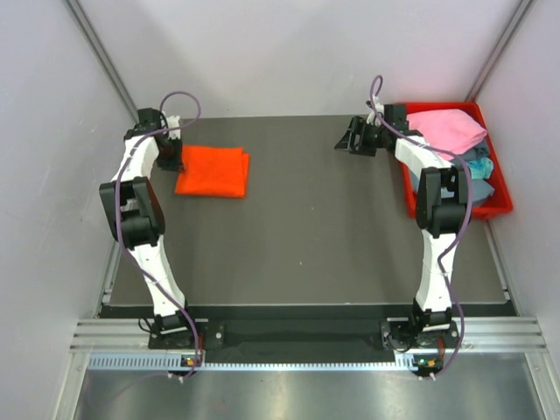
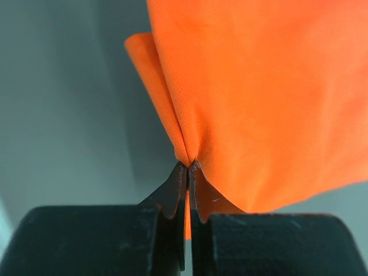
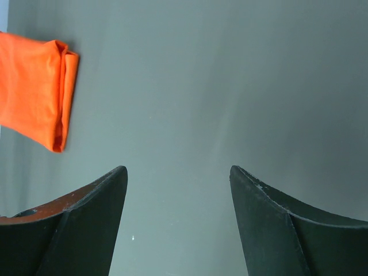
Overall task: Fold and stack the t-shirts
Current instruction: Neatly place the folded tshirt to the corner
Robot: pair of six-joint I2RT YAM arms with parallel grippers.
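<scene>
A folded bright orange t-shirt [image 1: 213, 171] lies at the far left of the dark table; it also shows in the left wrist view [image 2: 259, 98] and in the right wrist view [image 3: 34, 95]. My left gripper [image 1: 172, 157] is at the shirt's left edge, shut on a pinch of the orange cloth [image 2: 188, 164]. My right gripper [image 1: 352, 138] is open and empty over bare table at the far right, beside the red bin; its fingertips [image 3: 118, 175] stand wide apart. A pink t-shirt [image 1: 446, 129] lies on top of teal and grey-blue shirts [image 1: 477, 171] in the bin.
The red plastic bin [image 1: 455, 208] stands at the table's far right edge. White walls close in the left, back and right. The arm bases sit on the metal rail [image 1: 297, 337] at the near edge.
</scene>
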